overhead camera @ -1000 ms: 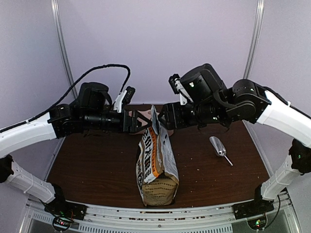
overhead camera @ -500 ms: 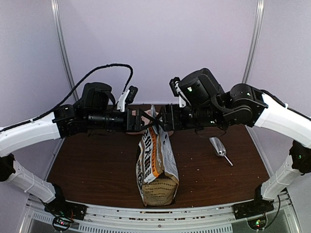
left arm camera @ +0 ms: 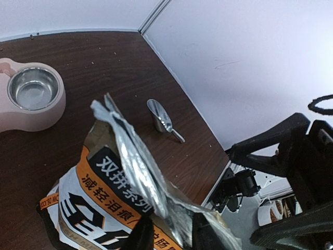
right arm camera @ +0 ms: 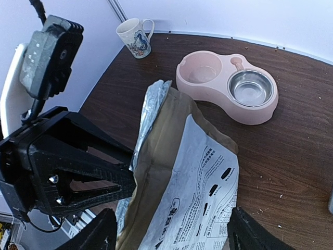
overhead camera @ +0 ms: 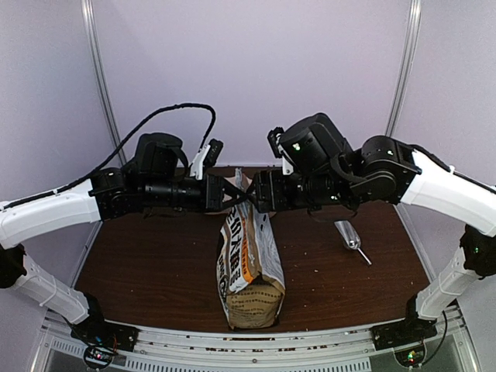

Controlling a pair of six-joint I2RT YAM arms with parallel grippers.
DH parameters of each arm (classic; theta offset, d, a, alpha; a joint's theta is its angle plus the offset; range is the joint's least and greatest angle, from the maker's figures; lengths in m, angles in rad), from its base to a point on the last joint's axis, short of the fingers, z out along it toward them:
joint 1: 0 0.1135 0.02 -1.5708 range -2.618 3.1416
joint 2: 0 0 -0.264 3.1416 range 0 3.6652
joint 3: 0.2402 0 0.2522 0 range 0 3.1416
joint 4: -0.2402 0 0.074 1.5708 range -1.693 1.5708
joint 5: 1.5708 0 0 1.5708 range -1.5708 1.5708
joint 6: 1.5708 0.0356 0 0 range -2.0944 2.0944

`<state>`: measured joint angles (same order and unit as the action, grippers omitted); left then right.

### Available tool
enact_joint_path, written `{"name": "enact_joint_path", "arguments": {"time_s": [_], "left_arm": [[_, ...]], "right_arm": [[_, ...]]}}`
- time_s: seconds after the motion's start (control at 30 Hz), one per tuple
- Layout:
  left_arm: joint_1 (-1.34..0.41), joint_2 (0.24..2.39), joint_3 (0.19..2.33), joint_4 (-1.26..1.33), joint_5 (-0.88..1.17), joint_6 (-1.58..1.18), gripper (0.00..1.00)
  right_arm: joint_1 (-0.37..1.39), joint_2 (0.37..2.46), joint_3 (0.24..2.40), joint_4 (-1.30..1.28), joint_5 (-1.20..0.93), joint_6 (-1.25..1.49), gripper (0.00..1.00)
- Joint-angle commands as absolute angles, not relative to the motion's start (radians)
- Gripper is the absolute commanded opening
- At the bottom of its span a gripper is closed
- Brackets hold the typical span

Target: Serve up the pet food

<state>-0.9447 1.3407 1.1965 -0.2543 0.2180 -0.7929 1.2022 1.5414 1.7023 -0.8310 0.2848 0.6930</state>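
The tan paper bag (overhead camera: pixel 249 260) stands upright mid-table, its foil-lined top (left arm camera: pixel 132 156) open. No pet food shows; the inside of the bag is hidden. My left gripper (overhead camera: pixel 230 192) is at the bag's top from the left, its fingers closing on the crumpled foil edge (left arm camera: pixel 169 229). It also shows in the right wrist view (right arm camera: pixel 132 174). My right gripper (overhead camera: pixel 257 194) is wide open at the top from the right, its fingers apart on either side of the bag's labelled back (right arm camera: pixel 171 229). The pink double bowl (right arm camera: pixel 229 88) lies behind the bag, both wells empty.
A metal scoop (overhead camera: pixel 349 235) lies on the table right of the bag, also in the left wrist view (left arm camera: pixel 160 117). A printed mug (right arm camera: pixel 136 36) stands at the far left corner. Small crumbs dot the brown tabletop. White walls close in the sides and back.
Both arms have stayed at the bag's top. The left gripper's fingers have reached the foil edge and narrowed on it; the right gripper has opened a little wider.
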Motion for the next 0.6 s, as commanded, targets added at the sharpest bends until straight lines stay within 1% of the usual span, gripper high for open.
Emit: {"name": "enact_joint_path", "arguments": {"time_s": [0.0, 0.07, 0.1, 0.4, 0.57], "left_arm": [[-0.950, 1.327, 1.186, -0.190, 0.241, -0.786, 0.23], [-0.950, 1.328, 1.186, -0.181, 0.250, -0.786, 0.18], [-0.950, 1.328, 1.186, -0.179, 0.253, -0.787, 0.18], [-0.950, 1.340, 1.189, -0.174, 0.263, -0.791, 0.17], [-0.950, 1.348, 1.192, -0.162, 0.269, -0.793, 0.12]], "right_arm": [[1.214, 1.574, 1.737, -0.848, 0.289, 0.716, 0.74], [1.220, 1.582, 1.746, -0.850, 0.290, 0.715, 0.74], [1.222, 1.586, 1.751, -0.848, 0.289, 0.715, 0.74], [1.239, 1.616, 1.770, -0.893, 0.350, 0.733, 0.73], [1.239, 1.618, 1.770, -0.930, 0.385, 0.743, 0.73]]}}
